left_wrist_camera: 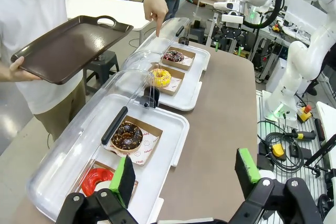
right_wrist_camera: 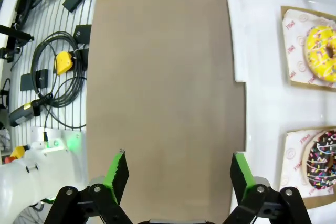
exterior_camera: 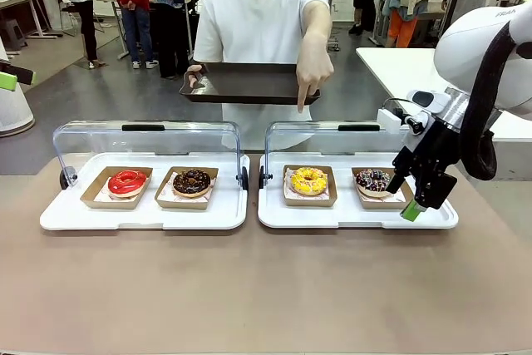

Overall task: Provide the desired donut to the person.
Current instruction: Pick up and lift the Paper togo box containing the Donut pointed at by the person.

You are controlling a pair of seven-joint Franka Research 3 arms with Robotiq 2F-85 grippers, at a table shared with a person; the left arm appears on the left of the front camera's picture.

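The person (exterior_camera: 258,14) stands at the far side and holds a dark serving tray (exterior_camera: 249,82) in one hand. The other hand (exterior_camera: 312,64) points a finger down over the yellow-iced donut (exterior_camera: 308,180) in the right white tray (exterior_camera: 274,218). Beside it lies a chocolate donut with coloured sprinkles (exterior_camera: 373,180). My right gripper (exterior_camera: 401,197) hangs open and holds nothing, above that tray's right end and close to the sprinkled donut. In the right wrist view, this gripper (right_wrist_camera: 178,174) looks down on bare table next to the tray. My left gripper (left_wrist_camera: 185,174) is open and holds nothing, high up beyond the left tray's left end.
The left white tray (exterior_camera: 58,220) holds a red donut (exterior_camera: 126,182) and a chocolate donut (exterior_camera: 192,181) in cardboard boats. Both trays have clear lids (exterior_camera: 145,143) swung up at the back. The brown table (exterior_camera: 249,288) is bare in front. Cables and tools (right_wrist_camera: 52,66) lie beside it.
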